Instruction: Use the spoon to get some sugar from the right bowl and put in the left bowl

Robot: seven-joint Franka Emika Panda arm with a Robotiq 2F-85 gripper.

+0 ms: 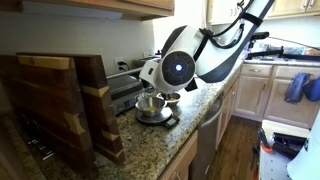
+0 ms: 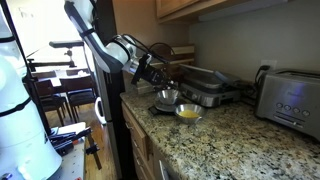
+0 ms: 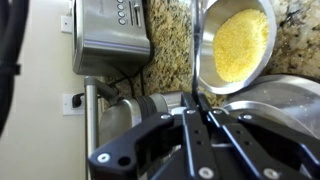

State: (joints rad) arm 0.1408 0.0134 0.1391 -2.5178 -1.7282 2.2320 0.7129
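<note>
My gripper (image 3: 195, 100) is shut on the thin dark spoon (image 3: 194, 88), which sticks out past the fingertips; its tip is too small to make out. The left bowl (image 3: 243, 45), shiny metal with a yellowish-tan inside, lies just beyond the fingertips. The right bowl's metal rim (image 3: 285, 92) curves beside the fingers at the lower right. In an exterior view the gripper (image 2: 160, 84) hangs right over the right bowl (image 2: 166, 97), with the left bowl (image 2: 188, 112) beside it. In an exterior view the gripper (image 1: 166, 93) hovers over a metal bowl (image 1: 151, 106). The sugar is clearly visible.
A steel toaster (image 2: 291, 100) stands on the granite counter (image 2: 230, 140), and a countertop grill (image 2: 208, 86) sits behind the bowls. Wooden cutting boards (image 1: 60, 105) stand close by. The counter's edge (image 1: 185, 150) drops off near the bowls. Upper cabinets hang above.
</note>
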